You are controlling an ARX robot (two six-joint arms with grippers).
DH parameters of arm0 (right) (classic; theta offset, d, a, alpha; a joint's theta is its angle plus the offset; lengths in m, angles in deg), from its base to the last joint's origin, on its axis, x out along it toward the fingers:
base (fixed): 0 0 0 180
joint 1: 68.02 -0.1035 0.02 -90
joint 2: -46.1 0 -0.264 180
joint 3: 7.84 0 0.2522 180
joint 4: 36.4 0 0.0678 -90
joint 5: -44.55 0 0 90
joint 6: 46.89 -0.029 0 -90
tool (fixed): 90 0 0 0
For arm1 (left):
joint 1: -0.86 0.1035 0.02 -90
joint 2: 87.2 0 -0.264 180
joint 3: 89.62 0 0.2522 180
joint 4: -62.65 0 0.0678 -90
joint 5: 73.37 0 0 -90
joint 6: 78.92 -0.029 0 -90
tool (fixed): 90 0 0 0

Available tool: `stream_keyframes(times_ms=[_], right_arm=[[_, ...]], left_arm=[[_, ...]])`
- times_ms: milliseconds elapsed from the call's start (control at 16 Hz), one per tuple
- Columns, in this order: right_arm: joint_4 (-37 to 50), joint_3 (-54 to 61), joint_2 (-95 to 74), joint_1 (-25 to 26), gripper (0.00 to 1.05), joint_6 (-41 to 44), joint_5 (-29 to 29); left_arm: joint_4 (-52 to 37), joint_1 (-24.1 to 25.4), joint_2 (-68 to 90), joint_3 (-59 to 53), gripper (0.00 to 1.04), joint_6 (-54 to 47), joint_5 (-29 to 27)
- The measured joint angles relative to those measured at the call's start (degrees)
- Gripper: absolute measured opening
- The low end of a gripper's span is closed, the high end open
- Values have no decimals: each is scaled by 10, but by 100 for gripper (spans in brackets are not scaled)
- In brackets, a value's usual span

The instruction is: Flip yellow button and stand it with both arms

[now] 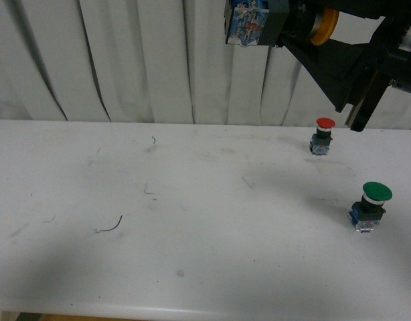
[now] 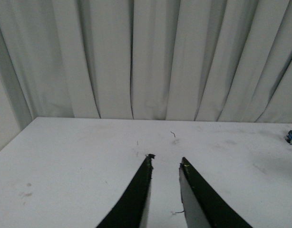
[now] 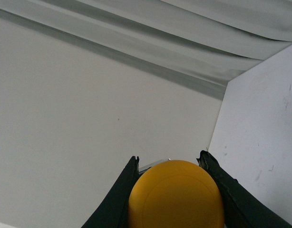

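Task stage: mid-way, by judgement. The yellow button (image 1: 249, 25) is off the worktop (image 1: 192, 200) and up in the air. It has not been set down or stood up.
Button location: at about 1 o'clock in the front view, high in front of the curtain (image 1: 125, 60) and well above the worktop.
Button attitude: lying sideways. The blue-grey base points toward 9 o'clock and the orange-yellow cap toward 3 o'clock.
Done so far: pick-up and lift, as far as the views show.
Left to do: probably turn the button cap-up, bring the second arm in to help, place it on its base and let go.
Right end effector (image 3: 169, 159): closed around the button. Its dark fingers (image 3: 118, 199) sit on either side of the round cap, which fills the gap in the right wrist view.
Left end effector (image 2: 167, 160): narrow gap between its two fingers with nothing in it. It hangs above the worktop and touches nothing.
Second arm: does not appear in the front view and seems well apart from the button.
Bystanders: the red button (image 1: 324, 136) at 2 o'clock and the green button (image 1: 371, 206) at 4 o'clock both stand upright on the worktop.
Debris: a wire scrap (image 1: 110, 227) lies at 8 o'clock.
Risk: the cap is rounded, so the grip may slip during a handover.
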Motion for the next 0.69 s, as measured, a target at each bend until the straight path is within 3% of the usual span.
stream_keyframes(times_ms=[63, 125, 627, 690], right_arm=[[0, -1, 0, -3, 35, 3, 0], [1, -2, 0, -4, 35, 7, 2], [1, -3, 0, -11, 35, 31, 2], [1, -2, 0, -11, 35, 32, 2]], left_arm=[[2, 0, -11, -13, 8, 0, 0], [7, 0, -20, -25, 2, 0, 0], [47, 0, -103, -65, 2, 2, 0], [111, 0, -161, -76, 2, 2, 1]])
